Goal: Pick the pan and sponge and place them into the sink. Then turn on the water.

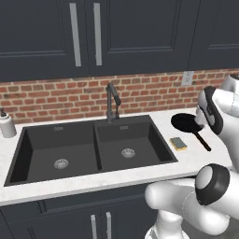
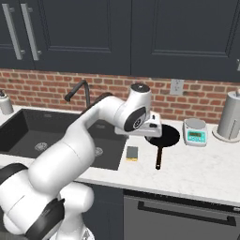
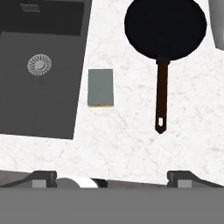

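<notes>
The black pan [image 3: 165, 27] lies flat on the white counter right of the sink, its long brown handle [image 3: 161, 98] pointing toward the counter's front edge. The sponge [image 3: 100, 86] lies green side up between the pan's handle and the sink's [image 3: 39, 105] right basin. My gripper [image 3: 113, 176] hangs open above the counter, looking straight down, its fingertips [image 3: 43, 176] spread wide with nothing between them. In the base views the pan [image 1: 184, 122] [image 2: 165, 134], the sponge [image 1: 178, 143] [image 2: 132, 153] and the sink [image 1: 96, 144] [image 2: 28, 129] also show, with my hand over the counter in front of the pan.
A dark faucet [image 1: 112, 100] [image 2: 78, 91] stands behind the sink's divider. A soap dispenser [image 1: 6, 123] sits at the far left. A small kitchen scale [image 2: 195, 131] and a steel canister [image 2: 230, 116] stand right of the pan, against the brick wall.
</notes>
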You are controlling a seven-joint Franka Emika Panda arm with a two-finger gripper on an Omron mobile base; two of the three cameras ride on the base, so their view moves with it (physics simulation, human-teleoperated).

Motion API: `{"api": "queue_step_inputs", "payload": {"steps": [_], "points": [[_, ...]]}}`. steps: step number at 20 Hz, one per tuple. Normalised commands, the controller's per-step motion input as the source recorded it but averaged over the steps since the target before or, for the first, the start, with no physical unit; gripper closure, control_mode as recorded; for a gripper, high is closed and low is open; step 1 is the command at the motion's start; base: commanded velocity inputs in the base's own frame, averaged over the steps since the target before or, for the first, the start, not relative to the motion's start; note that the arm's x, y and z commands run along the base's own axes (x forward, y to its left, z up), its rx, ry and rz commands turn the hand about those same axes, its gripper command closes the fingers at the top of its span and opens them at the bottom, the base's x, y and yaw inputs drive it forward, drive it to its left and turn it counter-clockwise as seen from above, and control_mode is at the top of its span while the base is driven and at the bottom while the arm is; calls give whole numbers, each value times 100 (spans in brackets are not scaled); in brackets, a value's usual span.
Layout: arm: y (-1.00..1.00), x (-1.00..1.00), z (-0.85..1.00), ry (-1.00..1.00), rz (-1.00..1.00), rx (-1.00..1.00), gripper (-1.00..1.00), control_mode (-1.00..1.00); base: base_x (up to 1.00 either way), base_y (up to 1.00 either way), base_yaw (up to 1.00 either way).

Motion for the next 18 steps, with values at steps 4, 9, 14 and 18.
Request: {"api": "queue_step_inputs", "payload": {"steps": [4, 9, 14, 18], "points": [[-22, 0, -24, 3, 0, -2, -100, -100, 0, 0, 0], [-15, 8, -26, 1, 0, -1, -100, -100, 0, 0, 0], [-25, 16, -31, 3, 1, 0, -100, -100, 0, 0, 0], [-35, 9, -41, 2, 2, 0, -100, -100, 0, 0, 0]]}}
